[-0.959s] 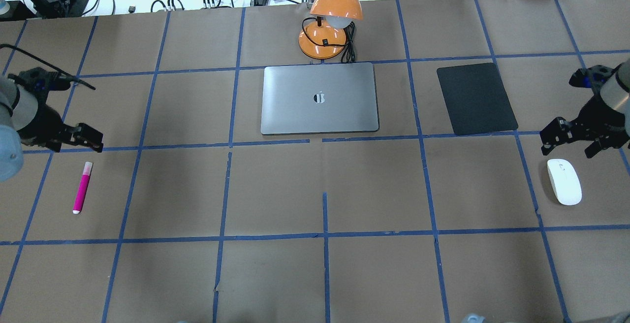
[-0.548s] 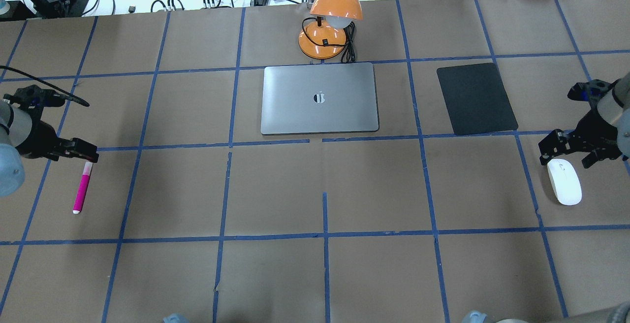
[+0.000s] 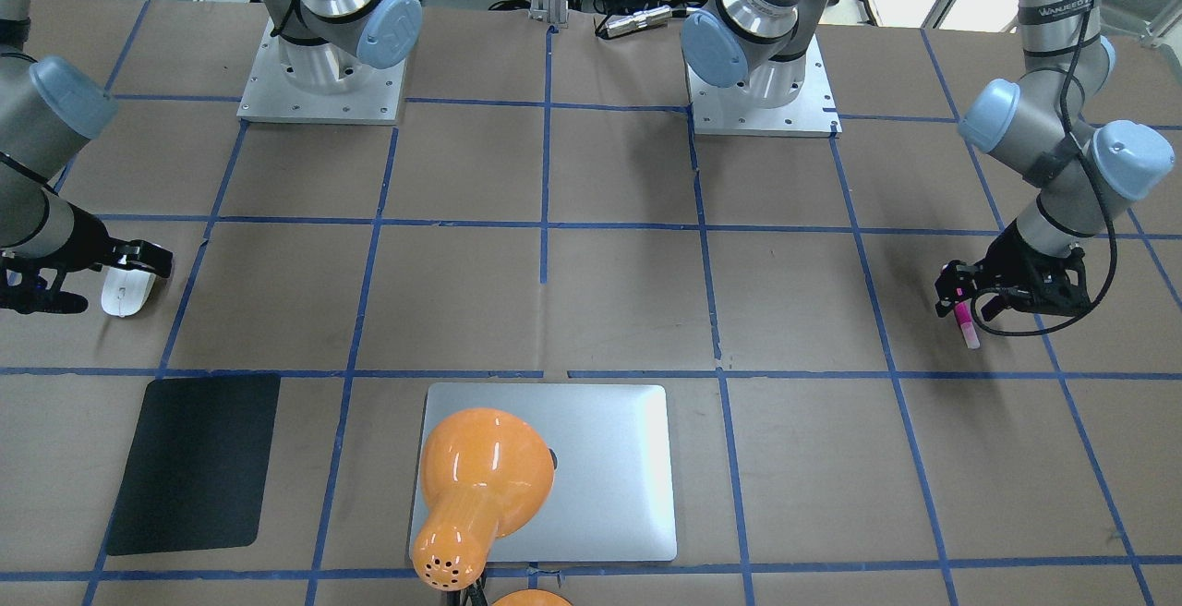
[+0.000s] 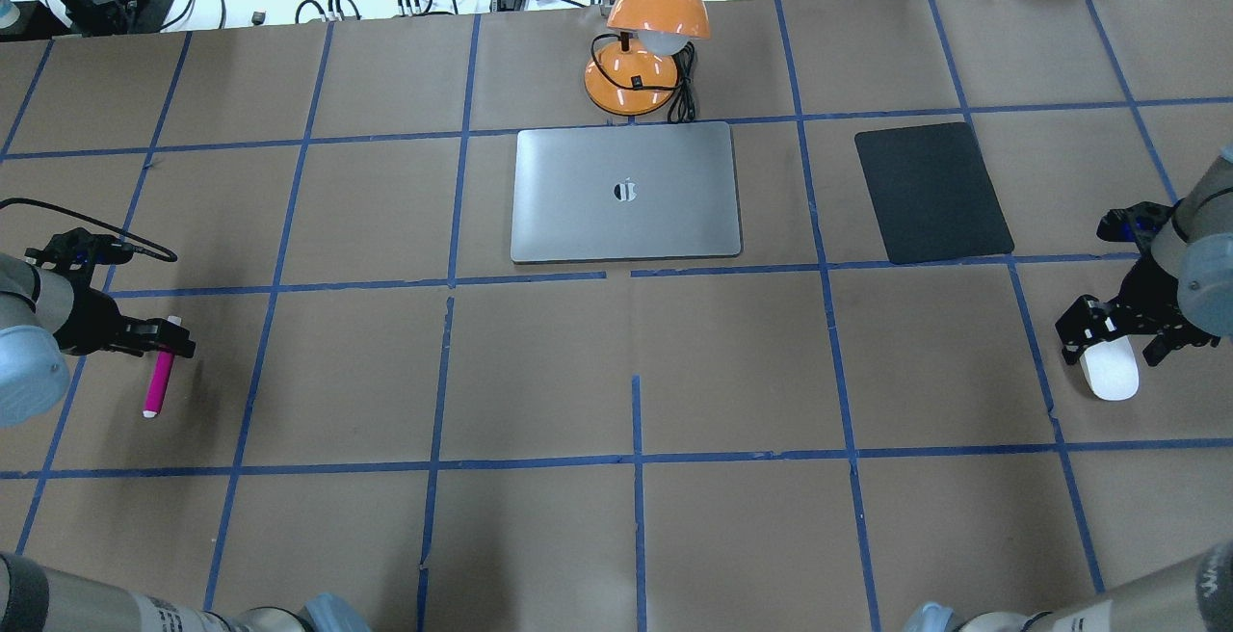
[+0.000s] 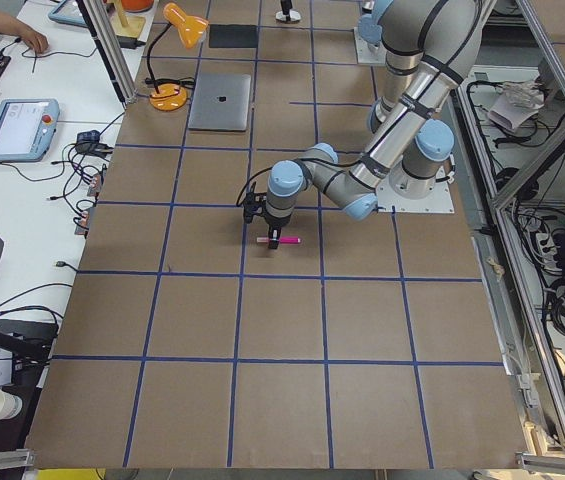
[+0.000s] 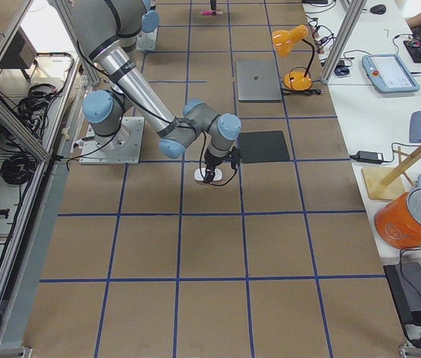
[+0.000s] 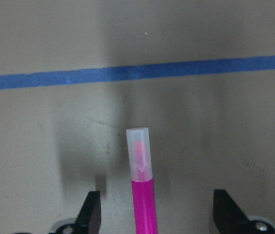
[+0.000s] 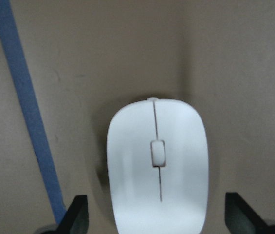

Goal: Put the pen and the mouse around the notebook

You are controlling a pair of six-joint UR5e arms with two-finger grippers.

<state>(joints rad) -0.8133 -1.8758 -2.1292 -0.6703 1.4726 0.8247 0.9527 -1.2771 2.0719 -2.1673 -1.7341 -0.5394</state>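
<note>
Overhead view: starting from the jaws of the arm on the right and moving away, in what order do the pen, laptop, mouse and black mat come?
1. Mouse, directly underneath, far right.
2. Black mat, farther back, right of centre.
3. Laptop, middle of the table.
4. Pen, far left side.

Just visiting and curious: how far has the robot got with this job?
Nothing is placed yet. The left gripper is open astride the pen, the right gripper open astride the mouse; neither is gripped. Both must be carried to the notebook.
</note>
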